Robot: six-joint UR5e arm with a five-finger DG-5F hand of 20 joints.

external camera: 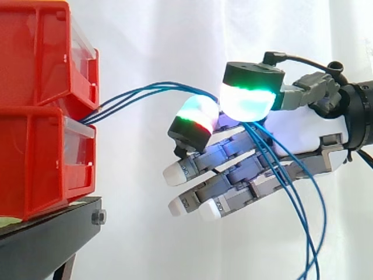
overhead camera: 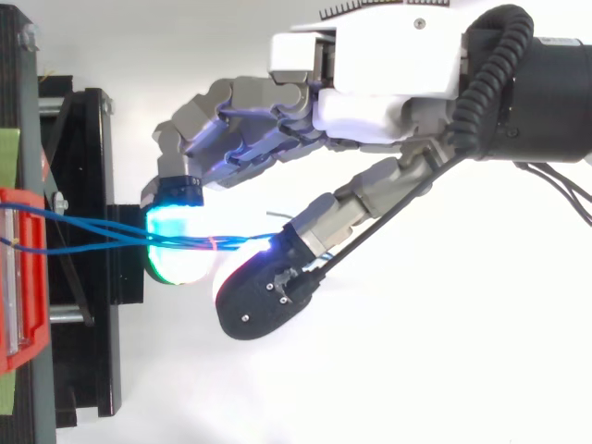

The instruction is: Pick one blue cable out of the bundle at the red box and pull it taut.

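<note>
At the pinch, the hold of the hand (external camera: 303, 131) should be thinned to one strand, grip kept firm, pull made straight away fr. the red bins (external camera: 46, 111). Left of the fingers, blue cables (external camera: 145, 92) are led fr. the bins into the closed thumb-finger pads (external camera: 247, 99), several seemingly caught; to the right they are left hanging below the palm

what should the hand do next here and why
Probably draw the hand straight back, away from the red box. Its fingers appear to pinch the blue cables, which bow in a loose arc between box and hand, so they are not yet taut. Several strands seem caught, not one.
</note>
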